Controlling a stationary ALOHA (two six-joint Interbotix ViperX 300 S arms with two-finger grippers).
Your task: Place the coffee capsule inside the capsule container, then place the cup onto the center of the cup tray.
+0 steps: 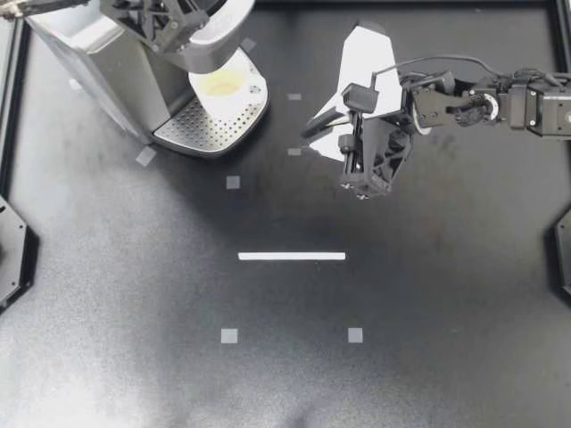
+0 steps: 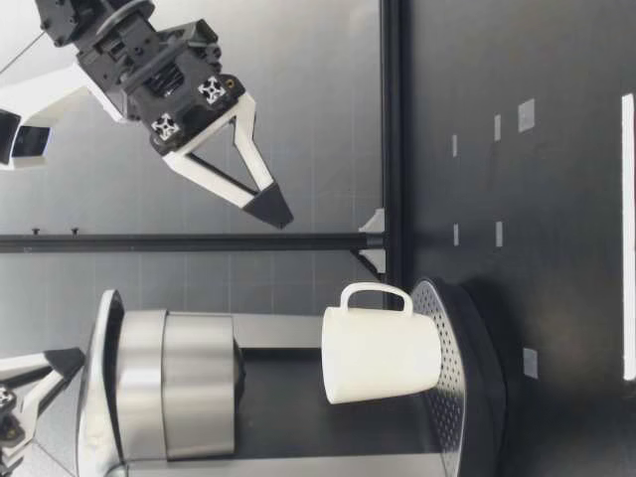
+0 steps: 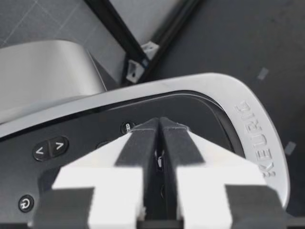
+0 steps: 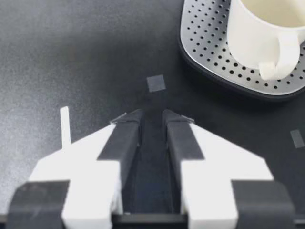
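Note:
A white cup (image 1: 223,86) stands upright on the perforated cup tray (image 1: 210,129) of the grey coffee machine (image 1: 89,62) at the far left. My left gripper (image 1: 165,36) is over the machine's head, shut, its tips (image 3: 159,126) down on the dark lid panel. Coming in from the right, my right gripper (image 1: 308,134) hovers beside the tray, aimed at the table. Its fingers (image 4: 126,138) stand a narrow gap apart with nothing between them. From table height, it (image 2: 273,209) hangs higher than the cup (image 2: 383,348). No capsule shows in any view.
A white tape strip (image 1: 292,256) lies mid-table, with small grey tape squares (image 1: 233,182) around it. Black frame rails (image 1: 11,134) border the table. A black crossbar (image 2: 199,241) runs behind the machine.

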